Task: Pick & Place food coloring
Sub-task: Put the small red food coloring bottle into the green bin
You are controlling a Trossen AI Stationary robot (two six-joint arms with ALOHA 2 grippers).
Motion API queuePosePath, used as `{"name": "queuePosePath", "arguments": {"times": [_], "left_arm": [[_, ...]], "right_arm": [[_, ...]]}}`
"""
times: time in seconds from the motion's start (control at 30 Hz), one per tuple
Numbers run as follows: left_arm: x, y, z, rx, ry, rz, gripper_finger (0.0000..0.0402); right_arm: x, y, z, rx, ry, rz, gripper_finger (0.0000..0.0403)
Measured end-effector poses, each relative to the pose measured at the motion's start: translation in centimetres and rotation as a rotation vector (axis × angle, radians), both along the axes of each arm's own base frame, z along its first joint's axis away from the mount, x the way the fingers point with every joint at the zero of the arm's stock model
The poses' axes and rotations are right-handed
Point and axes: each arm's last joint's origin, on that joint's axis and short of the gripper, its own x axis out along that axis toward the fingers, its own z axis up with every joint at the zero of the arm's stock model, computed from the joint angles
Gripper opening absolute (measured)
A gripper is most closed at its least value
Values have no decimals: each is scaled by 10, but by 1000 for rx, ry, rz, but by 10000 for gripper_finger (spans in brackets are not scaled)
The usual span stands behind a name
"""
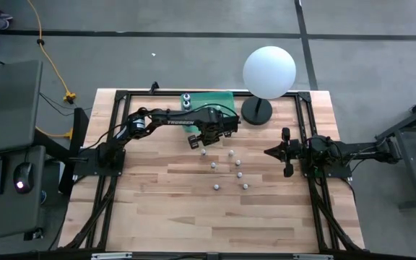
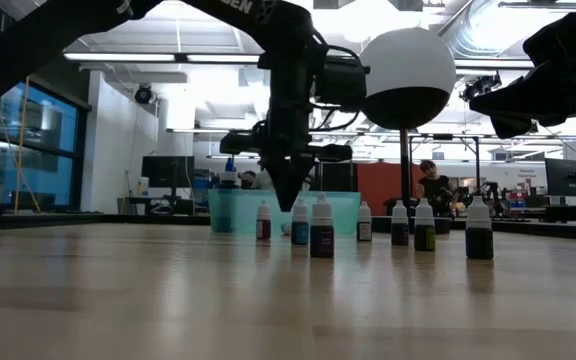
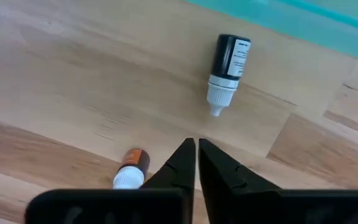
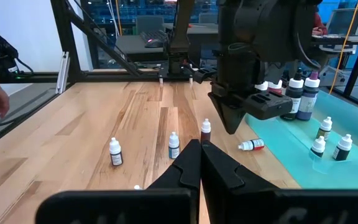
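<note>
Left gripper, fingers nearly closed and empty, hangs above the table near the teal tray; food coloring bottles stand scattered just beyond it. Left wrist view shows one bottle lying flat and another standing beneath the fingertips. Right gripper, closed and empty, waits apart

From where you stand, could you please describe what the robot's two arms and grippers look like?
Both arms are dark, nearly black. The left arm bears white lettering along its link. The left gripper and right gripper each end in two black, wedge-shaped fingers tapering to points.
</note>
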Motion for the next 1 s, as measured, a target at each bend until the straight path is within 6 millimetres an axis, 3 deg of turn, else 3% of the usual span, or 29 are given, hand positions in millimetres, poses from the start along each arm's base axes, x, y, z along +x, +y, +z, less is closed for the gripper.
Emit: {"name": "queuePosePath", "arguments": {"times": [0.5, 0.7, 1.0], "left_arm": [[0, 3, 0, 93, 20, -29, 194], [-1, 4, -2, 138, 26, -18, 209], [-3, 4, -35, 176, 12, -61, 209]], "right_arm": [[0, 0, 0, 0, 0, 0, 0], [0, 0, 0, 0, 0, 0, 0], [0, 0, 0, 0, 0, 0, 0]]}}
